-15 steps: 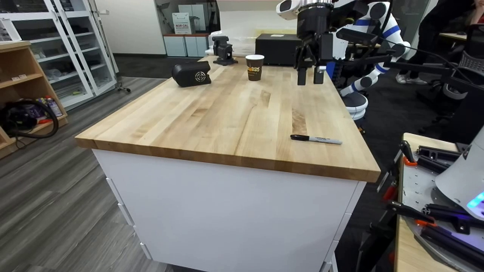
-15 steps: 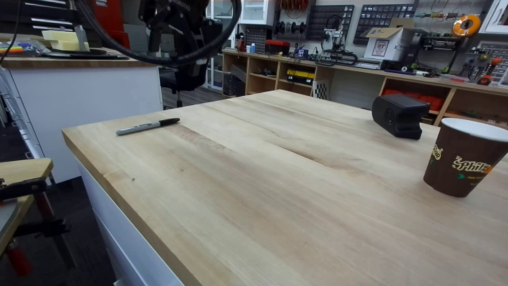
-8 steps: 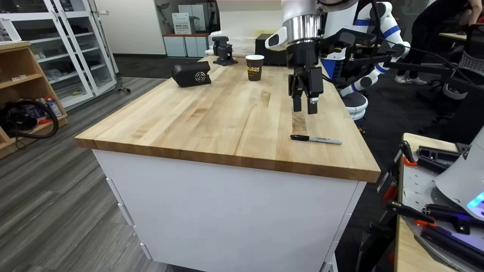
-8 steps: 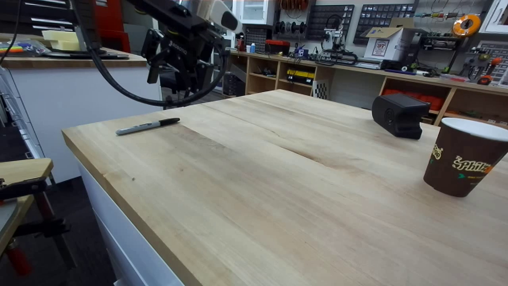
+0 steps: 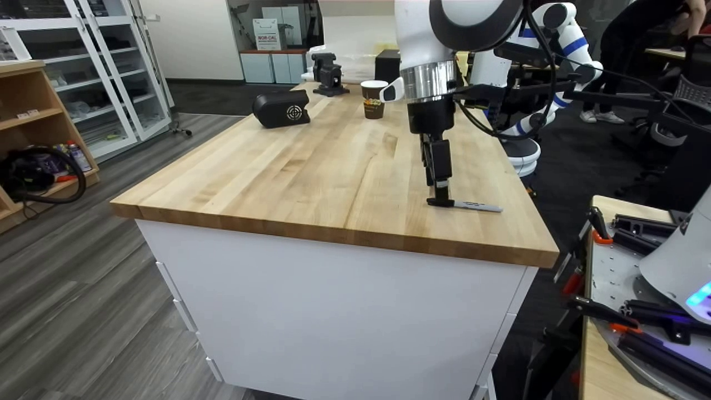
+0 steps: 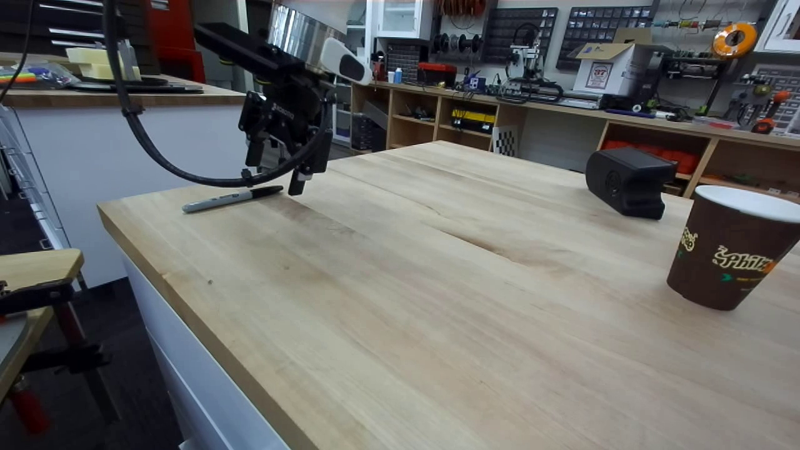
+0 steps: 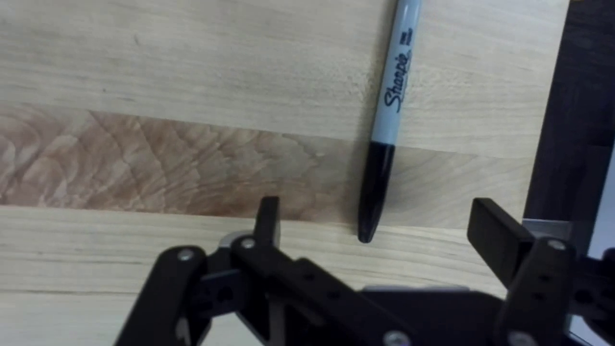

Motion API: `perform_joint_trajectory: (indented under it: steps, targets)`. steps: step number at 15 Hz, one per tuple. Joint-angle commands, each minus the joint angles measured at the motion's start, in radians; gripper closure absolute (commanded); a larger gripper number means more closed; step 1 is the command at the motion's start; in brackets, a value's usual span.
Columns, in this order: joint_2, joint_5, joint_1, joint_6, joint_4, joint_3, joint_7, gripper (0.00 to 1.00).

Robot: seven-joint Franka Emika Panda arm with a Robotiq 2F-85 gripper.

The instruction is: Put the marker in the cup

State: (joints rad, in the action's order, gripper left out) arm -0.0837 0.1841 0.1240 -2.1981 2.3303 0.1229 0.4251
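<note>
The Sharpie marker [image 7: 388,120] lies flat on the desk [image 5: 266,183], in an exterior view near the corner where the near and right edges meet, grey barrel toward the right edge, black cap toward the left. The tool [image 7: 372,211] is released, its fingers [image 7: 497,238] spread well apart on either side of the cap's tip, with visible gaps both ways; in the wrist view, the finger nearer the edge appears right by it. Whether the fingertips touch the wood, I cannot tell. From the cap a long run of planks leads toward the far edge and the Philz paper cup [image 6: 734,247], upright and well apart from the marker. A black boxy object [image 5: 280,109] sits by the left edge; nearer the far edge are a vise-like device [image 5: 329,75] and a black box [image 5: 387,65], partly hidden by the arm [image 5: 430,80].

The desk is pale wood in long strips, with a reddish patch of rippled grain beside the cap. The cup is dark brown, white-rimmed, narrowing to its base.
</note>
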Motion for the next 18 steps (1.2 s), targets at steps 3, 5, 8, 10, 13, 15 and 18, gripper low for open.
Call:
perform_joint_trajectory:
  steps: [3,5,8,10,13,15,18]
  targets:
    - [0.005,-0.127,0.018,0.016,-0.005,0.023,-0.207,0.00]
    - [0.005,-0.139,0.018,0.020,-0.005,0.030,-0.225,0.26]
    - [0.008,-0.146,0.017,0.022,-0.004,0.035,-0.237,0.36]
    - [0.004,-0.148,0.018,0.020,-0.005,0.037,-0.243,0.51]
    - [0.005,-0.151,0.017,0.024,-0.004,0.037,-0.246,0.71]
    - [0.004,-0.156,0.018,0.021,-0.004,0.039,-0.255,0.84]
    - [0.001,-0.161,0.018,0.019,-0.004,0.039,-0.262,0.95]
